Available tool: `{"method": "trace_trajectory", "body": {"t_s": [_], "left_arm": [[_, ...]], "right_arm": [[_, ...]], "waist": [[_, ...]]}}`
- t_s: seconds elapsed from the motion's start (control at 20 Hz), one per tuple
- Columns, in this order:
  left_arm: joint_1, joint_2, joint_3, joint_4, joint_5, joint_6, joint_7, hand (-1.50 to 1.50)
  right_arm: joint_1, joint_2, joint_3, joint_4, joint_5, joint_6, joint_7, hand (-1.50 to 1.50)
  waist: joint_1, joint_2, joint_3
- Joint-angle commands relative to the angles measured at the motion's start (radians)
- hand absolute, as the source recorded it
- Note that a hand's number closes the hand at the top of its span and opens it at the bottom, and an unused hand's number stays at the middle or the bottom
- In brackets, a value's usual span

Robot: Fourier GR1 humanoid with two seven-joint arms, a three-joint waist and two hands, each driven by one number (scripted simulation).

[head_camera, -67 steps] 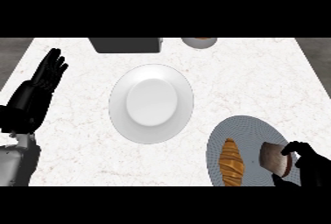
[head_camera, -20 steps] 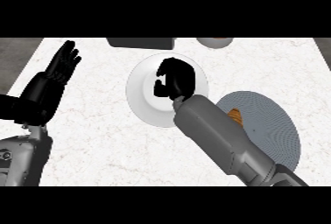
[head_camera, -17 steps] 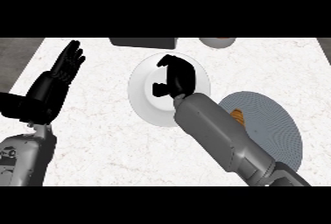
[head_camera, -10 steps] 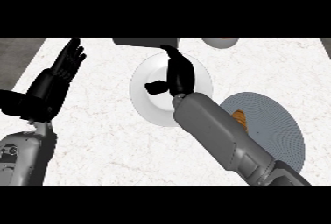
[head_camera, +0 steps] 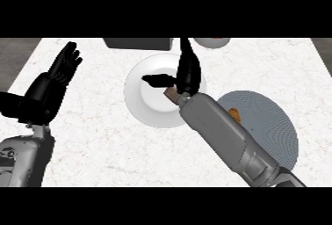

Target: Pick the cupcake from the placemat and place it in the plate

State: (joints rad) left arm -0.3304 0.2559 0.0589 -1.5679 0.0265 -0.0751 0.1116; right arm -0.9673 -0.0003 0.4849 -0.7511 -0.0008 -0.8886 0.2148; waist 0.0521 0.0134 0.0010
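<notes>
**Right hand opening over plate: release step**

Fingers of the right hand (head_camera: 186, 75) are now stretching out straight toward the far edge of the plate (head_camera: 146, 112), where half a second ago they were curling round the load. The thumb (head_camera: 156, 80) is swinging out to the left, and the hand is no longer wrapping anything.

- Cupcake (head_camera: 171, 93): only a brown sliver is showing, just under the heel of the right hand and over the middle-right of the plate. It is looking set down there. I cannot tell whether the palm is touching it, because the wrist is covering the contact.
- Placemat (head_camera: 266, 132): lying to the right of the plate and partly hidden by the right forearm (head_camera: 220, 127). It is carrying only a croissant (head_camera: 235, 116), which is peeking out beside the forearm.
- Left hand (head_camera: 52, 85): resting open at the left of the tabletop (head_camera: 97, 145), fingers up, holding nothing.

Step in hand, as I am reading it: letting go, with the transfer looking nearly done.

Next move: it is calling for the right hand to lift straight up and clear before pulling back. The heel and thumb are sitting close to the cupcake, and a sideways drag could be tipping it or pushing it off the plate. The return path should also be staying above the croissant.
</notes>
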Motion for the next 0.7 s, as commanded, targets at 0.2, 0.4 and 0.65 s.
{"method": "trace_trajectory", "body": {"t_s": [0.2, 0.4, 0.65], "left_arm": [[0.052, 0.075, 0.116, 0.015, 0.065, -0.057, -0.034, 0.00], [0.037, -0.001, 0.040, -0.043, 0.013, 0.002, 0.028, 0.00], [0.087, 0.029, 0.065, -0.084, 0.018, -0.025, 0.022, 0.00]], "right_arm": [[0.149, -0.073, -0.141, -0.148, -0.088, 0.060, -0.149, -1.50], [0.288, -0.124, -0.185, -0.226, -0.100, 0.144, -0.258, -1.50], [0.507, -0.262, -0.146, -0.495, -0.084, 0.234, -0.200, -1.50]], "waist": [[-0.051, -0.014, -0.001], [-0.051, -0.014, -0.001], [-0.060, -0.018, -0.001]]}}
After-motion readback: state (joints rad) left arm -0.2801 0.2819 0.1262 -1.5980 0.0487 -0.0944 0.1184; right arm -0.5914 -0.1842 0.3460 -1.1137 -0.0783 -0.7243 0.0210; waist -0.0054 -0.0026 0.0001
